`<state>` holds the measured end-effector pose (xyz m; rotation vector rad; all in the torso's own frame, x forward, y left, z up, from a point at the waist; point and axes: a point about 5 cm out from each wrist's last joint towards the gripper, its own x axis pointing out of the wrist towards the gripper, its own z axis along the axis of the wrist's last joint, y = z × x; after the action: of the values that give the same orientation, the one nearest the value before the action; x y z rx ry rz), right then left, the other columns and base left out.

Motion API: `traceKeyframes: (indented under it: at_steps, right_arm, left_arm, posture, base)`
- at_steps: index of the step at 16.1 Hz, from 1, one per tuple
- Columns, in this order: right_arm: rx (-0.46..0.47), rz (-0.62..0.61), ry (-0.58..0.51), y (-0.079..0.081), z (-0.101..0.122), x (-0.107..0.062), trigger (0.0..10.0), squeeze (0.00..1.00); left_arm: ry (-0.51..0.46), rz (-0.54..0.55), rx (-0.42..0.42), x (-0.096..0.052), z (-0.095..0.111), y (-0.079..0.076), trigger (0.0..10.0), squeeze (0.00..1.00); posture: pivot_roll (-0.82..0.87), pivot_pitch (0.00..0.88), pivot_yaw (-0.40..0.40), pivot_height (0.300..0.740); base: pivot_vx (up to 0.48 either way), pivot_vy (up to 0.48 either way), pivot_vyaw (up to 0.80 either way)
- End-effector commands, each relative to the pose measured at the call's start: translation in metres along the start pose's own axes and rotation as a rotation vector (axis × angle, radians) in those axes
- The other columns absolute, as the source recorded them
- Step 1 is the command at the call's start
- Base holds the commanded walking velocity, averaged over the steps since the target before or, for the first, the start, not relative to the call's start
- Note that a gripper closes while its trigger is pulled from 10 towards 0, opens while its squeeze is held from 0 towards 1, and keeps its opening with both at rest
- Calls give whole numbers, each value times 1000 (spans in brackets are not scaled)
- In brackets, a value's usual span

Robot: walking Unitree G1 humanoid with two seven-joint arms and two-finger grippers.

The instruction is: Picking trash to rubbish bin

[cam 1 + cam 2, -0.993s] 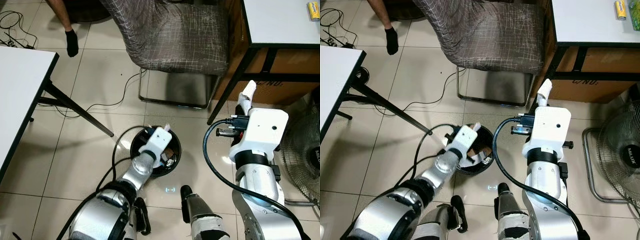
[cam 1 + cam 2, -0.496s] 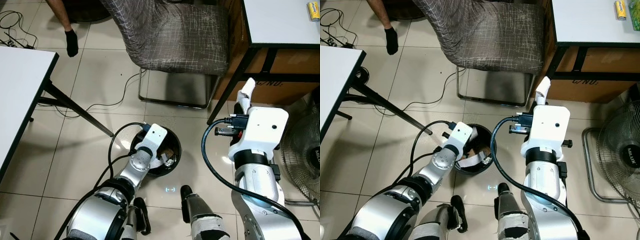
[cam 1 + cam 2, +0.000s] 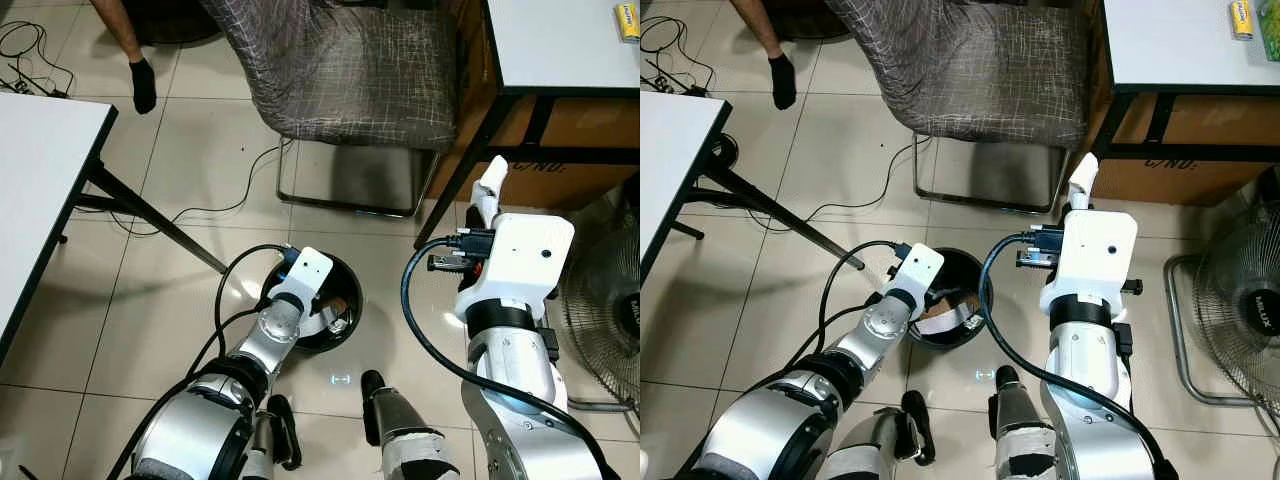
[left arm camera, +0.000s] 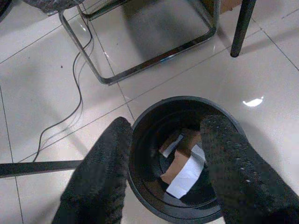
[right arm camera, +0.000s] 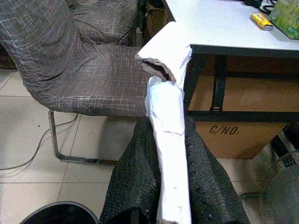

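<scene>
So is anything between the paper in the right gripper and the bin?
The left gripper hangs open over the rubbish bin, partly covering its mouth. The right gripper holds the white paper strip off to the side.

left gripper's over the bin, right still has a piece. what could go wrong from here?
1. The right gripper holds the long white crumpled paper beside the round black rubbish bin, not over it; released there, it would likely land on the tiles.
2. The open left gripper straddles the bin's rim; a low swing could tip it.
3. The black cable looped off the right arm hangs near the bin and might snag.
</scene>
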<state>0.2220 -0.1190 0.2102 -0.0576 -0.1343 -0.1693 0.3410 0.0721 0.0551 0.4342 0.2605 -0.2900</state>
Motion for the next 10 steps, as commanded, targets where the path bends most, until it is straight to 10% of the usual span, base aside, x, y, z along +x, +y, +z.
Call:
traceKeyframes:
  at_steps: [1,6,10]
  right_arm:
    - [47,-5,11,3,2,-3,10000,0]
    - [46,-7,55,-3,-15,6,10000,0]
    - [48,-13,150,-17,-51,21,10000,0]
  left_arm:
    - [41,10,-9,-3,-10,-1,10000,1000]
    - [41,6,-31,-6,-20,14,10000,1000]
    - [-3,38,-25,-12,-30,55,10000,1000]
  posture:
    - [-269,369,81,740]
    - [-169,335,74,740]
    - [-46,307,68,740]
  base:
    - [0,0,0]
    - [0,0,0]
    - [0,0,0]
